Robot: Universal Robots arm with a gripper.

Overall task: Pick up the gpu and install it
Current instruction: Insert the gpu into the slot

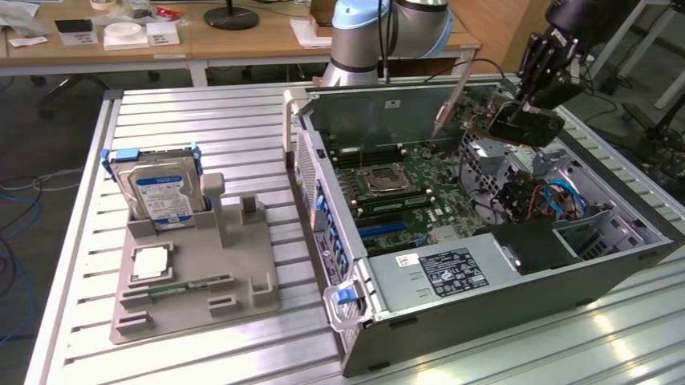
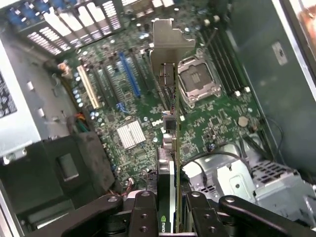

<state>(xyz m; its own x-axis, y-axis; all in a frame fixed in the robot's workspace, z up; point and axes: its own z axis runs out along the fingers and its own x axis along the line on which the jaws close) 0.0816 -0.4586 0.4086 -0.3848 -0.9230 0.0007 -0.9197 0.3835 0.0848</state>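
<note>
My gripper (image 1: pixel 521 103) hangs over the open computer case (image 1: pixel 428 277) toward the exterior view's right, shut on the gpu (image 1: pixel 476 104). The card is thin, with a green board, and its silver bracket slants toward the case's rear wall. In the wrist view the gpu (image 2: pixel 169 148) appears edge-on between my two black fingers (image 2: pixel 143 217), and my gripper (image 2: pixel 170 219) clamps its near end. Its silver bracket (image 2: pixel 168 42) points away over the motherboard (image 2: pixel 217 118). The card is held above the board, clear of the blue slot (image 2: pixel 129 74) and the other expansion slots.
A grey fixture tray (image 1: pixel 204 305) on the slatted table at the exterior view's left holds a hard drive (image 1: pixel 160 192), a processor (image 1: pixel 150 263) and a memory stick (image 1: pixel 176 286). Drive cage and cables (image 1: pixel 535 200) crowd the case's right side. The arm's base (image 1: pixel 374 32) stands behind it.
</note>
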